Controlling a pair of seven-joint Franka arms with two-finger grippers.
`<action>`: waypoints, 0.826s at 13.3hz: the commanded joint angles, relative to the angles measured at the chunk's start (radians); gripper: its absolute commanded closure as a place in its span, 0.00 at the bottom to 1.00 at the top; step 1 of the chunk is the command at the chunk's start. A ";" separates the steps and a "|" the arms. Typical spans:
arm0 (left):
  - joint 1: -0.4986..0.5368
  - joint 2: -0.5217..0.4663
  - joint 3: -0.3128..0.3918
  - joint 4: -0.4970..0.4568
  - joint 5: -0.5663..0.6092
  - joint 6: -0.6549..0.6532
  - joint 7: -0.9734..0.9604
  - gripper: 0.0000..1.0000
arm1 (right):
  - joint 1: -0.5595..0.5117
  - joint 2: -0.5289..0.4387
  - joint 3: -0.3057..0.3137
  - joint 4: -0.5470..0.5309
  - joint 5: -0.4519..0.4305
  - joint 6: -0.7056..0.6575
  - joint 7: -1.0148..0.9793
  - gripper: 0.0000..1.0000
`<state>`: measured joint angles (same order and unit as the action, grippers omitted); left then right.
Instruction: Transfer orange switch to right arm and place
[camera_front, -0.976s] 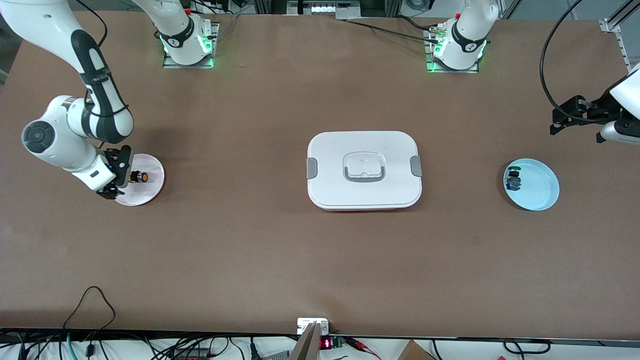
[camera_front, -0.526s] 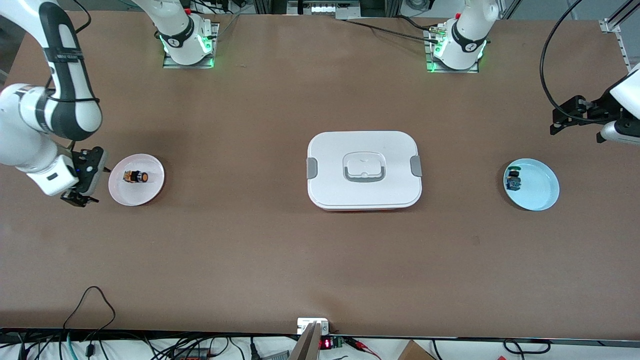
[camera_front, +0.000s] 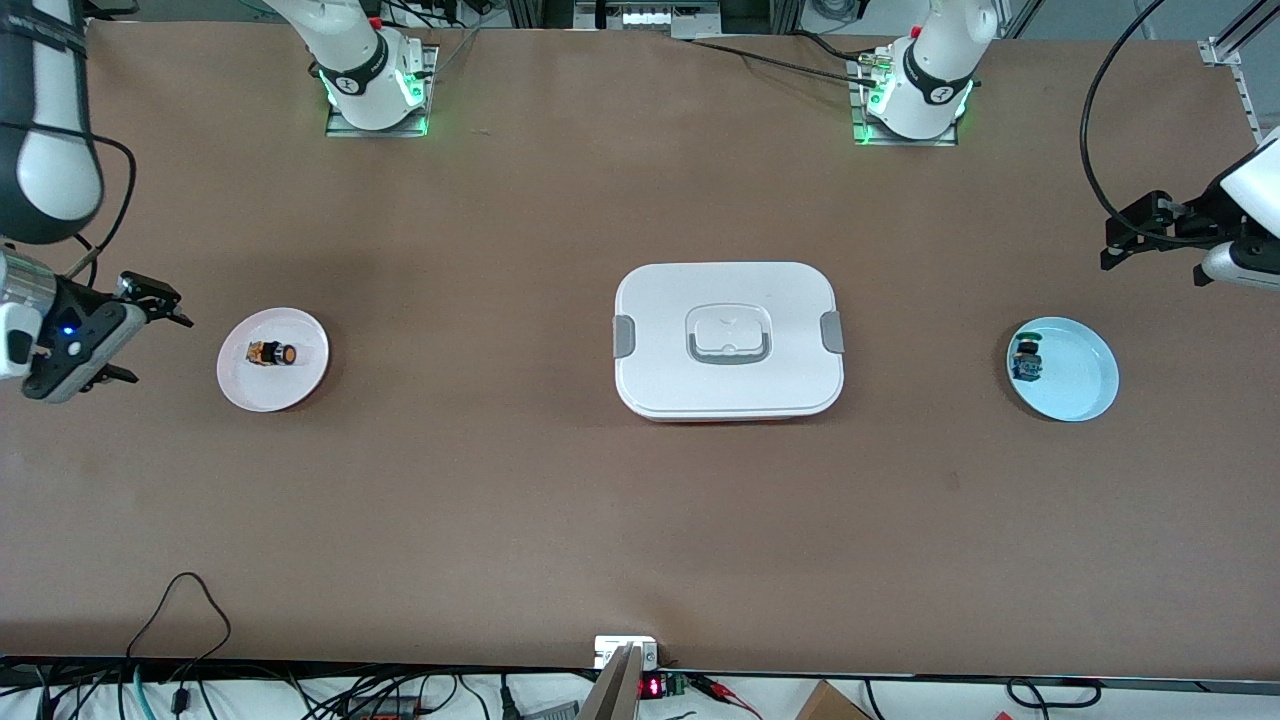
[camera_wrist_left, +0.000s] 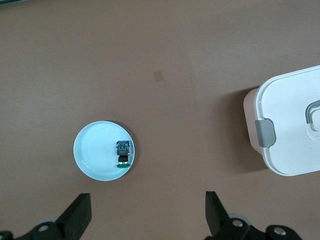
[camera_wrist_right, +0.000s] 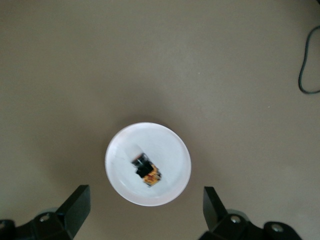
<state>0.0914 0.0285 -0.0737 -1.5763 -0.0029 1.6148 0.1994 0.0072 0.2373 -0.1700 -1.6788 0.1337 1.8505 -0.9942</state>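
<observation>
Lying on the pink plate (camera_front: 300, 385) at the right arm's end of the worktop (camera_front: 640, 520): orange switch (camera_front: 273, 353), released. Hovering spread and empty: right gripper (camera_front: 135, 335) just beside the plate, left gripper (camera_front: 1125, 240) waiting. Risking little beyond the capped part rolling

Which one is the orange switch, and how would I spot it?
Start at the big white lidded box mid-table, then go toward the right arm's end to the pale pink plate. The orange switch lies on it: tiny, black, with a round orange cap. The other tiny switch, on the light blue plate, is blue-green.
</observation>
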 joint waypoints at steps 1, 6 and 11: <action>0.002 0.018 -0.001 0.032 0.003 -0.004 0.015 0.00 | -0.001 -0.024 0.000 0.027 0.055 -0.083 0.249 0.00; 0.002 0.016 -0.001 0.032 0.003 -0.004 0.015 0.00 | 0.043 -0.049 0.000 0.092 0.099 -0.295 0.712 0.00; 0.002 0.016 -0.001 0.032 0.001 -0.004 0.015 0.00 | 0.082 -0.036 0.004 0.123 -0.017 -0.361 0.875 0.00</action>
<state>0.0914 0.0315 -0.0737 -1.5720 -0.0029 1.6148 0.1994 0.0888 0.1891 -0.1642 -1.5777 0.1824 1.5048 -0.1216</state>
